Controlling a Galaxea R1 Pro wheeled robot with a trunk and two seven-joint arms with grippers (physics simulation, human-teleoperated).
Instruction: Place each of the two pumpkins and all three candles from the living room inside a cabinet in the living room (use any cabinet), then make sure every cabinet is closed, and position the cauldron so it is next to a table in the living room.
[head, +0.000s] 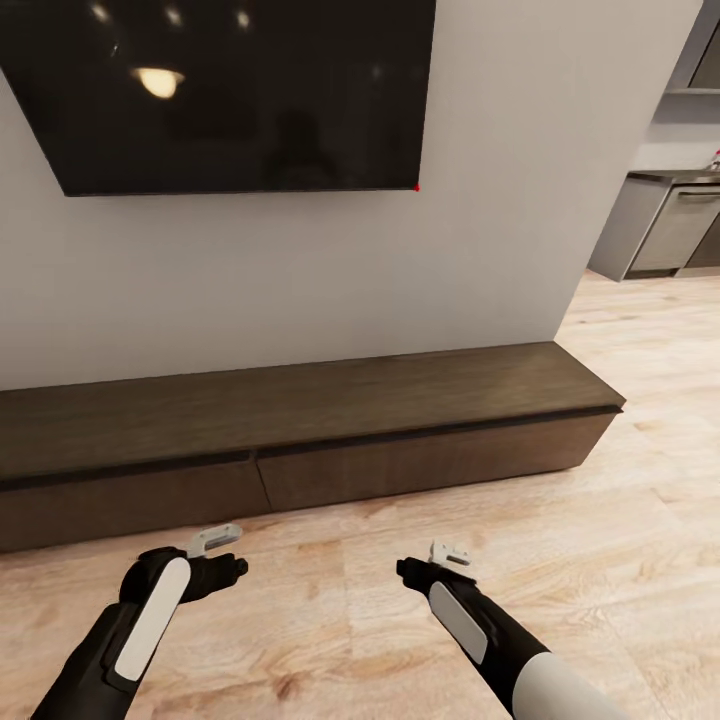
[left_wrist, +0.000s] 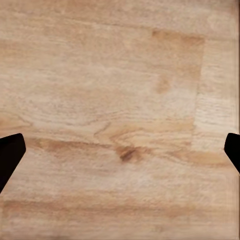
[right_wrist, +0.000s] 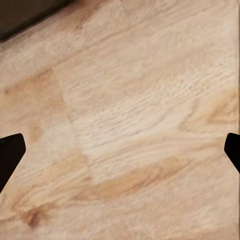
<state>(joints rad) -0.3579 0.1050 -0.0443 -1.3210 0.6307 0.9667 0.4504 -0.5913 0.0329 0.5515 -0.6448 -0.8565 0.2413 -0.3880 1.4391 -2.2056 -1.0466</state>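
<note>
The long low dark brown cabinet (head: 300, 440) runs along the white wall ahead of me, all its drawer fronts flush and shut. Nothing stands on its top. My left gripper (head: 215, 545) hangs low over the wooden floor just in front of the cabinet, open and empty; in the left wrist view its fingertips (left_wrist: 10, 155) sit wide apart over bare floor. My right gripper (head: 440, 560) is likewise open and empty over the floor, with a dark corner of the cabinet (right_wrist: 25, 15) at the edge of the right wrist view. Pumpkins, candles, cauldron and table are out of view.
A large black TV (head: 220, 90) hangs on the wall above the cabinet. Light wooden floor (head: 640, 540) stretches to the right past the cabinet's end. Grey kitchen cabinets (head: 675, 230) stand at the far right behind the wall corner.
</note>
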